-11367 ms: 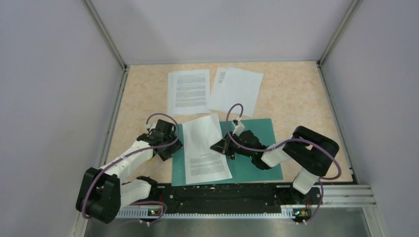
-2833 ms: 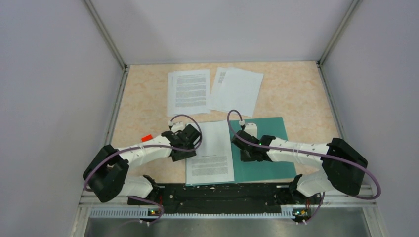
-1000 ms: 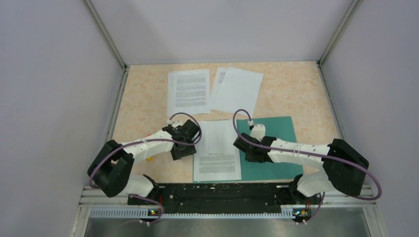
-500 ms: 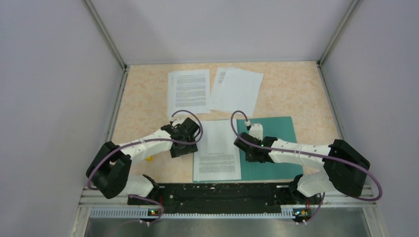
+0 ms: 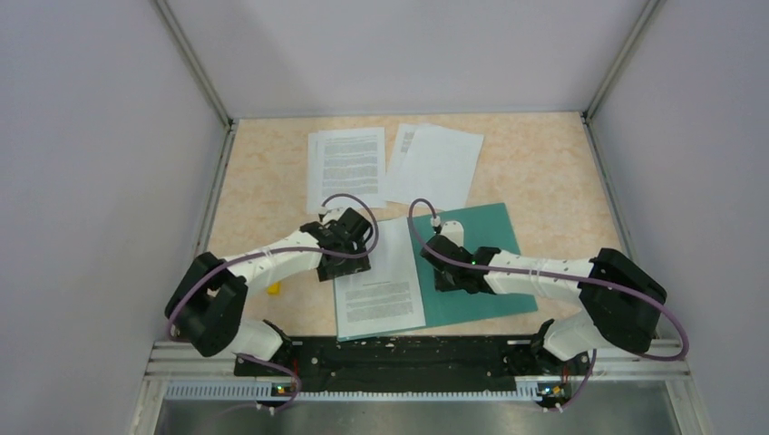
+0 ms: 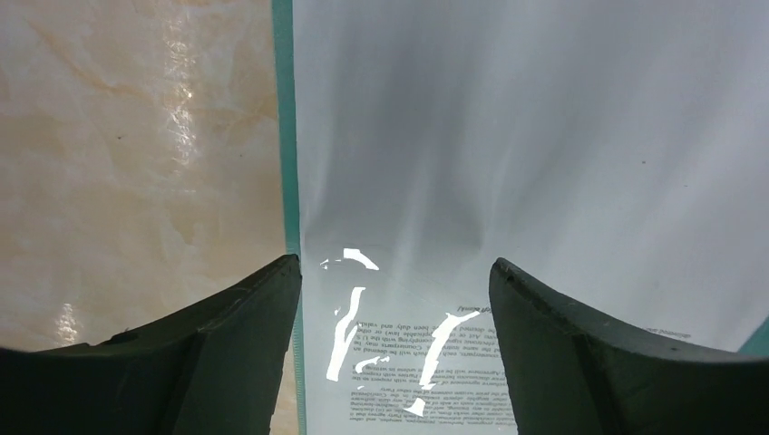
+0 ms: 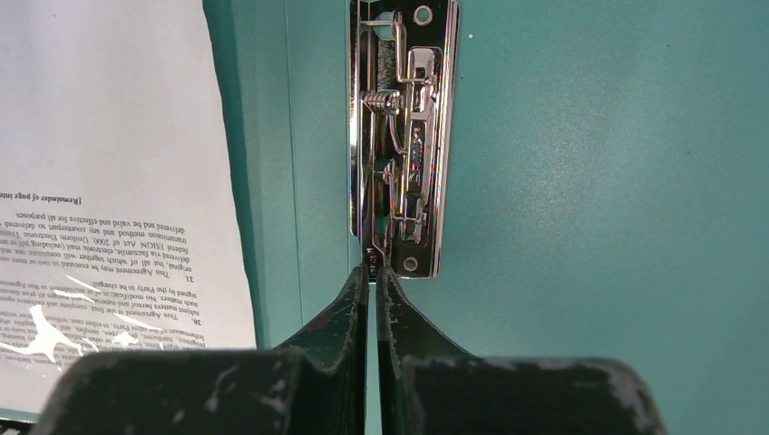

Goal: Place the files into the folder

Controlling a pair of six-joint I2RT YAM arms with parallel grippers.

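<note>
On the flat teal-green folder point(image 5: 481, 234) I see one printed white sheet point(image 5: 381, 285); two white paper piles point(image 5: 345, 168) wait outside; left gripper point(image 6: 394, 267) apart, right gripper point(image 7: 373, 272) pinched together

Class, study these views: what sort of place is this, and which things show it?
Probably a robot lab work cell: a left arm and right arm bolted to a metal rail, plain walls boxing in a marble-patterned table, with printed sheets and a teal folder laid out.

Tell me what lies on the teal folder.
One printed sheet covers the folder's left half; the shut right claw is at its metal clip. Anything beneath the sheet is hidden.
</note>
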